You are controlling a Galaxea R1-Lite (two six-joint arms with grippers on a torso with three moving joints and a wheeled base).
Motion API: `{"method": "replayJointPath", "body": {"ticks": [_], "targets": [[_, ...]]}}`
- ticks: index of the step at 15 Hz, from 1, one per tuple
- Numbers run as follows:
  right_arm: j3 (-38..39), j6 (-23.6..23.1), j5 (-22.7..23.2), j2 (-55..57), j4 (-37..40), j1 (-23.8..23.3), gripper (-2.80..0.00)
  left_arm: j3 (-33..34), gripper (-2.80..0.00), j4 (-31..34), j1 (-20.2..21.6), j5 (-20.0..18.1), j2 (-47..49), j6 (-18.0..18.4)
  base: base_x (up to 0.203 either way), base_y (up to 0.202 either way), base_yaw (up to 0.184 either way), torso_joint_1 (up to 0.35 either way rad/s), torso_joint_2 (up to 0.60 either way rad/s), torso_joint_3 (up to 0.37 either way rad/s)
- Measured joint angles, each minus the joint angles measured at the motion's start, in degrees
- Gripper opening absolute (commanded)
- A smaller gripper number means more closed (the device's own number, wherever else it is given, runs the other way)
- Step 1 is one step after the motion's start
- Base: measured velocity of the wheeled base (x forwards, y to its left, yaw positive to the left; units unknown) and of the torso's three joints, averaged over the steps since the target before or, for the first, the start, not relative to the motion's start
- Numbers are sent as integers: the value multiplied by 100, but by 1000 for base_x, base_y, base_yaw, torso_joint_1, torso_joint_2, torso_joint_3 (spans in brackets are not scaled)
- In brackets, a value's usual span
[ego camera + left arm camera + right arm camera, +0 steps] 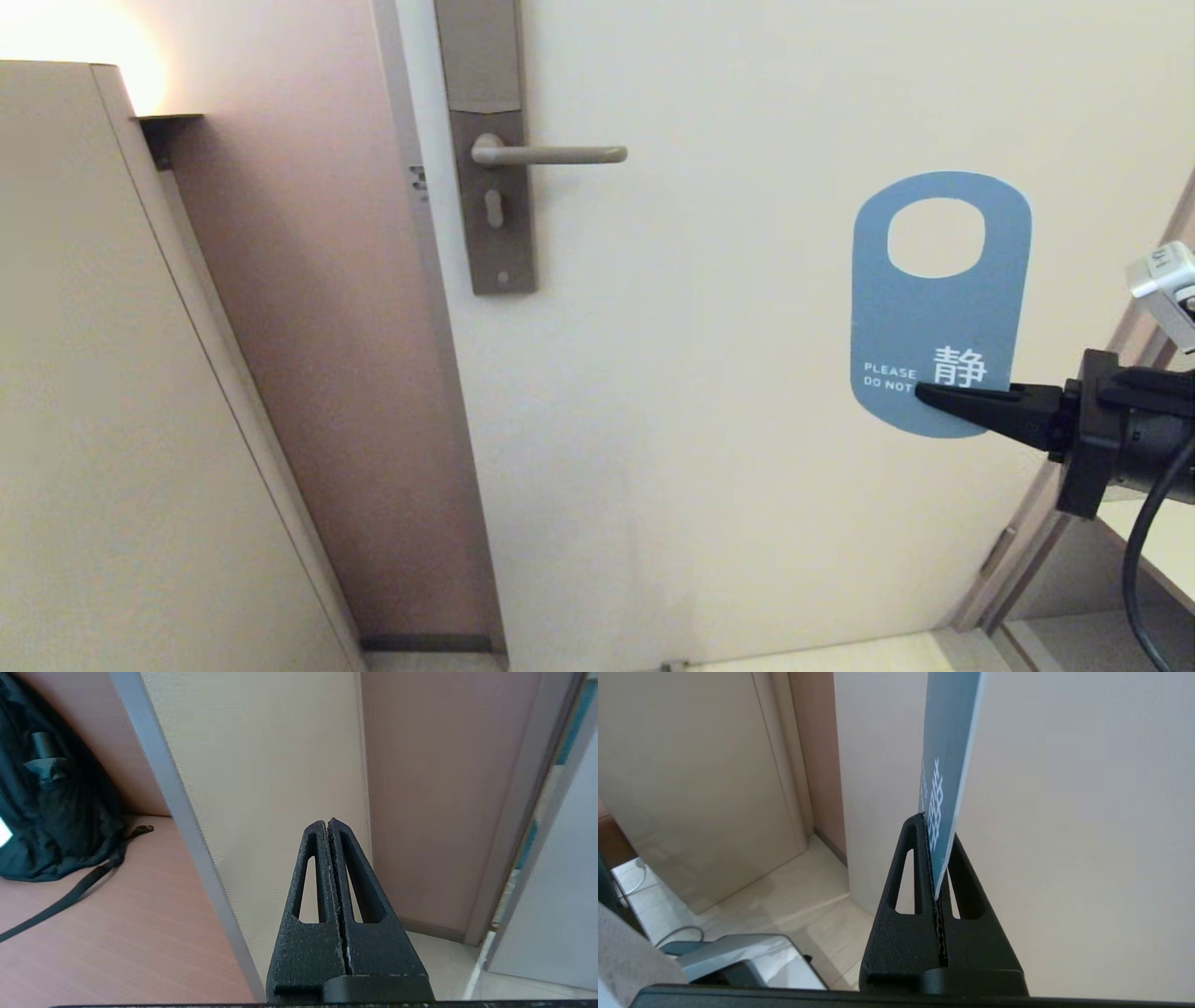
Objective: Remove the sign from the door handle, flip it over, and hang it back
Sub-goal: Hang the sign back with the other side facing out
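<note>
Right hand (924, 392) pinches the sign (938, 308) at its lower end, blue face toward the robot, held upright well apart from the door handle (551, 154). Left hand (329, 823) is pressed together, empty, off to the side. Removal is complete; rehanging on the bare handle remains.

sign (940, 308): held before the door (747, 420), well right of door handle (551, 154) | right gripper (924, 392): clamped at its lower end
</note>
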Motion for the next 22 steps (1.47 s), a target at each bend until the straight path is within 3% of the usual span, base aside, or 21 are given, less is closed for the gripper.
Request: {"method": "replayJointPath", "body": {"ticks": [3, 10, 13, 18, 22], "targets": [[-92, 2, -1, 209, -482, 2, -280, 0, -280, 75, 0, -432, 2, 10, 0, 0, 0, 0, 0, 0], [-82, 27, 5, 816, -1658, 33, -280, 0, -280, 140, -2, -848, 7, 22, 0, 0, 0, 0, 0, 0], [-63, 27, 5, 895, -1676, 32, -280, 0, -280, 227, -2, -1191, 7, 20, 0, 0, 0, 0, 0, 0], [-63, 24, 5, 943, -1680, 35, -280, 0, -280, 268, 0, -1290, 9, -11, 0, 0, 0, 0, 0, 0], [-43, 24, 6, 950, -1678, 35, -280, -9, -280, 1088, -8, -2182, 11, 61, 0, 0, 0, 0, 0, 0]]}}
